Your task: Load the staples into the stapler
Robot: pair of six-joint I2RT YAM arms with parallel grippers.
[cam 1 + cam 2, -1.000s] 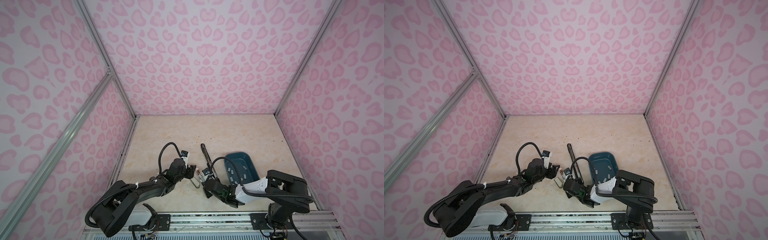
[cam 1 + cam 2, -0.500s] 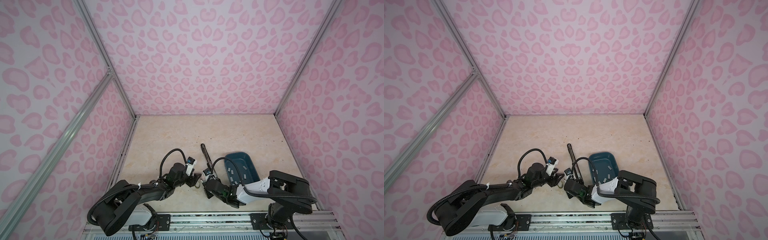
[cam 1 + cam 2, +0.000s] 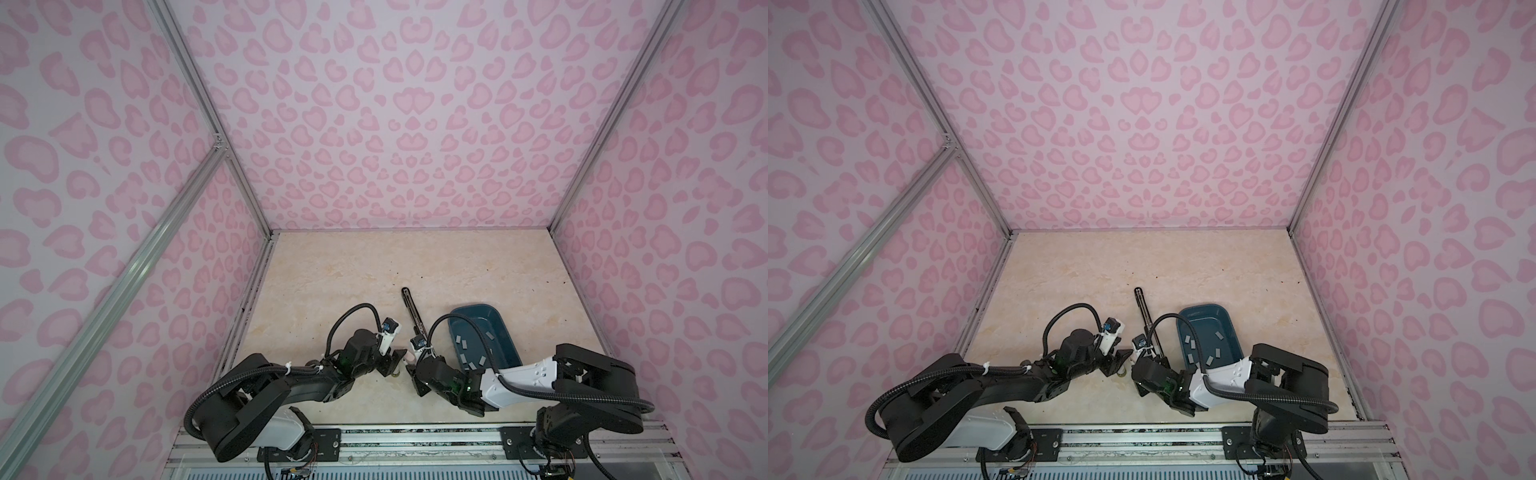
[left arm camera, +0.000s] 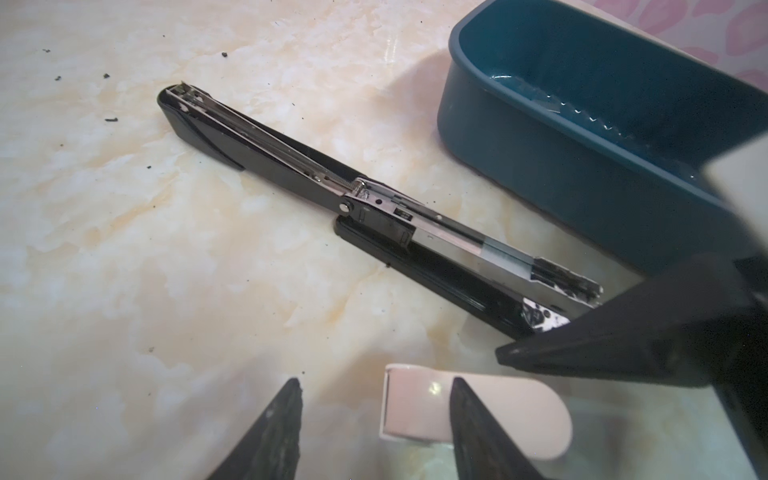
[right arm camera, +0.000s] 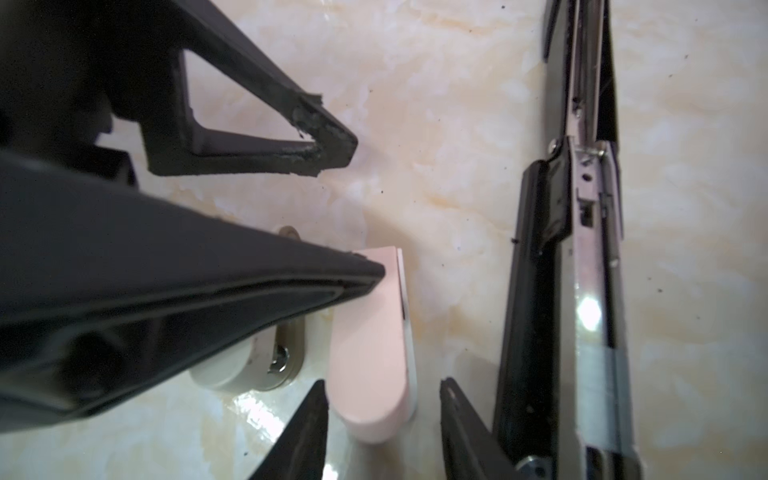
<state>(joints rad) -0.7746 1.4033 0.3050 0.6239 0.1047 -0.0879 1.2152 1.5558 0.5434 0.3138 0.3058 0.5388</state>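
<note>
Left pincer parted above marbled beige tabletop; pink-spotted walls.

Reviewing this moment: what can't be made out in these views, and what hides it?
- Staples in the bin: too small to count in both top views; the right arm's cable crosses them.
- Pink stapler: its base is mostly behind a left-arm finger in the right wrist view.
- Black stapler: one end is covered by a right-arm finger in the left wrist view.

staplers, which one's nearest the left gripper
The small pink stapler, right at the left gripper; the long black stapler lies farther off beside the bin.
</note>
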